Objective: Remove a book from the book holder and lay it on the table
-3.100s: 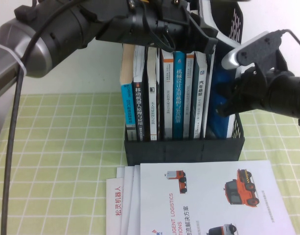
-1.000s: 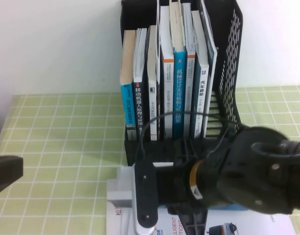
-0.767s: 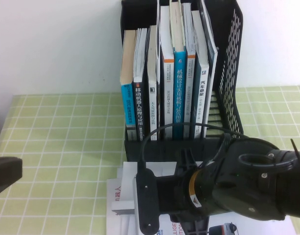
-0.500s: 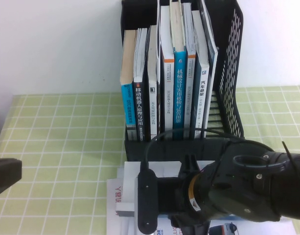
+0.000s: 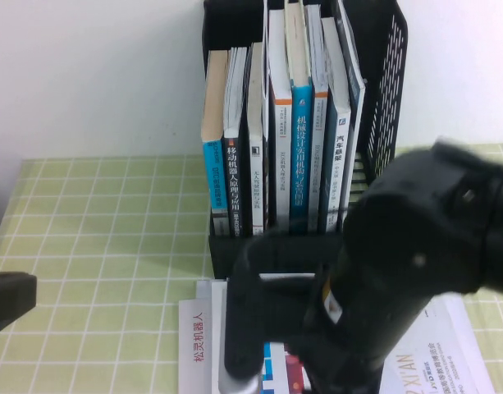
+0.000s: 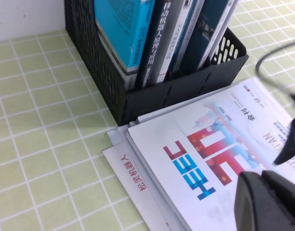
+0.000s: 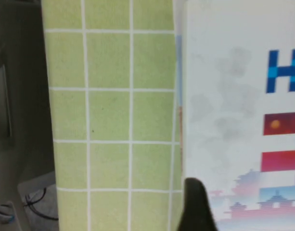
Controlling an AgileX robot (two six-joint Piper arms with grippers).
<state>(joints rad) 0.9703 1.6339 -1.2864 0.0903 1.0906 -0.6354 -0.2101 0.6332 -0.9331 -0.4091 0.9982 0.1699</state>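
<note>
The black book holder (image 5: 382,98) stands at the back with several books (image 5: 300,139) upright in it. In front of it a stack of books lies flat. The top one is white with red and blue print (image 6: 210,159), also seen in the right wrist view (image 7: 238,115). My right arm (image 5: 415,271) hangs over this stack and hides most of it. My right gripper (image 7: 198,211) sits just above the top book's edge. My left gripper (image 6: 267,202) is shut and empty, high over the green cloth left of the stack.
The green checked cloth (image 5: 103,238) covers the table left of the holder. The table's edge (image 7: 44,120) and the floor show beside the stack. A white wall is behind. A black cable (image 6: 277,48) crosses near the holder's corner. My left arm (image 5: 6,300) shows at the left edge.
Both arms have moved away from the holder's top. My right arm has swung down and left over the flat stack. A red-and-blue printed book now tops the stack, where a vehicle-printed cover lay.
</note>
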